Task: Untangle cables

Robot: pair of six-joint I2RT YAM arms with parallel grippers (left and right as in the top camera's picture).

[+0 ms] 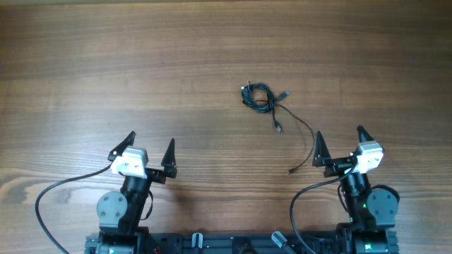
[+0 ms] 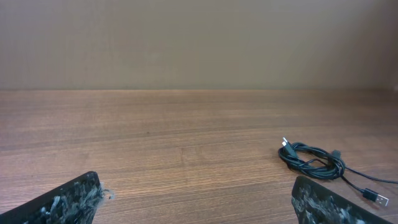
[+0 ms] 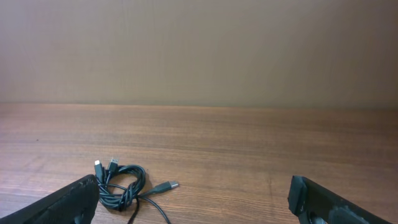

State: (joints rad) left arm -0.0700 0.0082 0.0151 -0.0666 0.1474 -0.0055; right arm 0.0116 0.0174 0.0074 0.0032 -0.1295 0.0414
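The cables point(image 1: 258, 97) are thin black cords knotted into a small bunch right of the table's centre. One plug end point(image 1: 284, 93) sticks out to the right, and a long strand point(image 1: 309, 137) trails toward the near edge. My left gripper point(image 1: 151, 139) stands open at the near left, far from the bunch. My right gripper point(image 1: 339, 132) stands open at the near right, just right of the trailing strand. In the left wrist view the cables point(image 2: 311, 160) lie ahead to the right of the empty left gripper point(image 2: 196, 200). In the right wrist view the cables point(image 3: 121, 183) lie ahead by the left finger point(image 3: 65, 204) of the empty right gripper point(image 3: 194, 200).
The wooden table point(image 1: 141, 63) fills the overhead view. Thick black wires point(image 1: 53, 194) loop from each gripper back to the near edge. A plain beige wall point(image 2: 199, 43) stands behind the table's far edge.
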